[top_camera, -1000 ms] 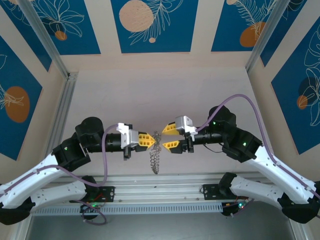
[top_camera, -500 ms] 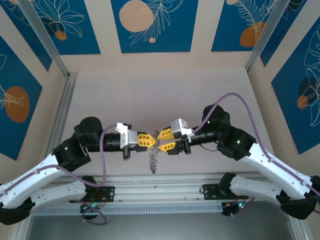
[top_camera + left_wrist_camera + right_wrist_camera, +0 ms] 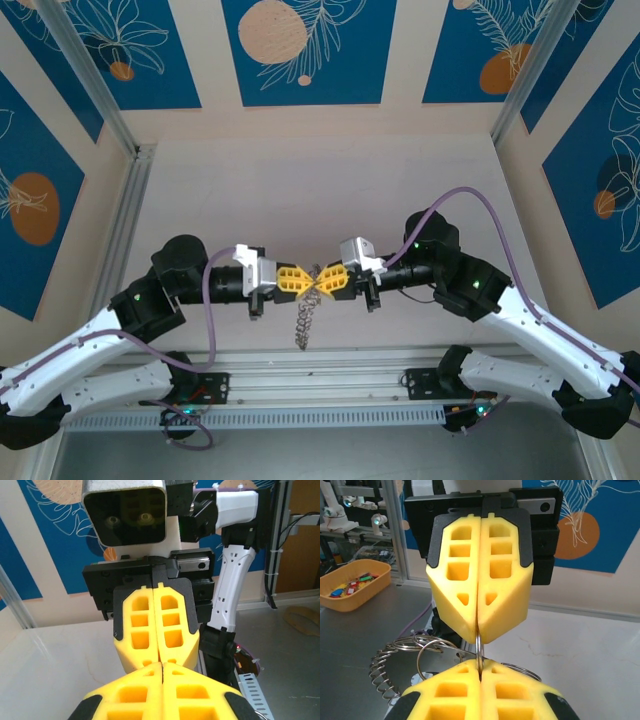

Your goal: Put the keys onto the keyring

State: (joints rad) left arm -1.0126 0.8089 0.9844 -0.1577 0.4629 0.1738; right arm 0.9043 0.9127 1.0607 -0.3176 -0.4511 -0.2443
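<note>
The keyring [image 3: 307,320] is thin grey wire: smooth round loops joined to a springy, wavy coil. It hangs in the air above the pale matte table [image 3: 300,190], between the two arms. Its top strand runs into the seams of both grippers. The left gripper [image 3: 311,284] and right gripper [image 3: 323,284] meet tip to tip, each pair of blocky yellow fingers with square cut-outs pressed together on the wire. In the right wrist view, an orange plastic tray [image 3: 355,601] off to the side holds small colourful pieces.
</note>
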